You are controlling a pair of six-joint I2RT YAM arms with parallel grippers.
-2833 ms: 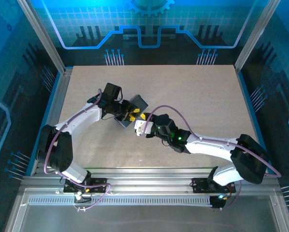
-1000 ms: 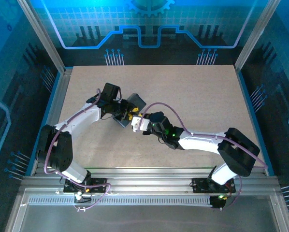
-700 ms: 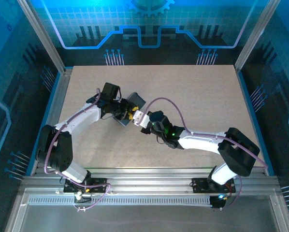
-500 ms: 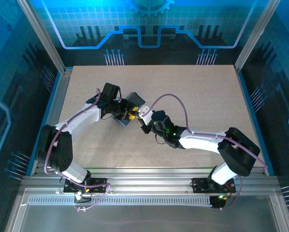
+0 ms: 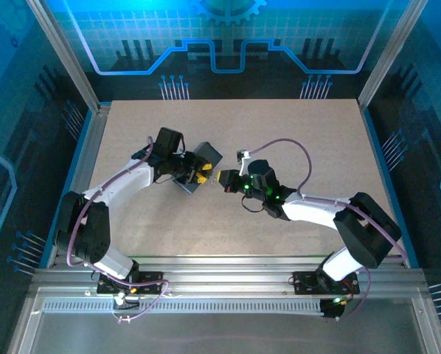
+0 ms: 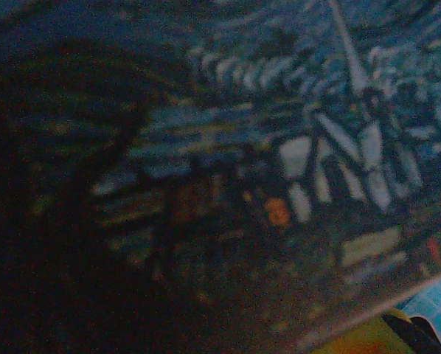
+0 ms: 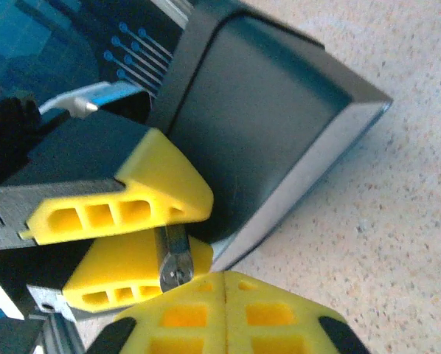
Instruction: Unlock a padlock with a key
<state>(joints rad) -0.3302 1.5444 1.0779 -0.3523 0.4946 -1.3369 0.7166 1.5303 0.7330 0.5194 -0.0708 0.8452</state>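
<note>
This is a robot lab. Two robot arms, the left arm (image 5: 124,181) and the right arm (image 5: 316,210), are bolted to a metal rail (image 5: 228,284) at the bottom. They reach over a pale, speckled worktop (image 5: 301,133). Metal posts (image 5: 62,51) and blue walls (image 5: 132,29) with a gear picture (image 5: 229,9) stand around it.

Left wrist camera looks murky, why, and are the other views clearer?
Left wrist: dim and blurred, the tin too close to focus. Right wrist: bright, the left gripper's yellow fingers sharp. Top external: evenly lit, blue glow on the back wall.
</note>
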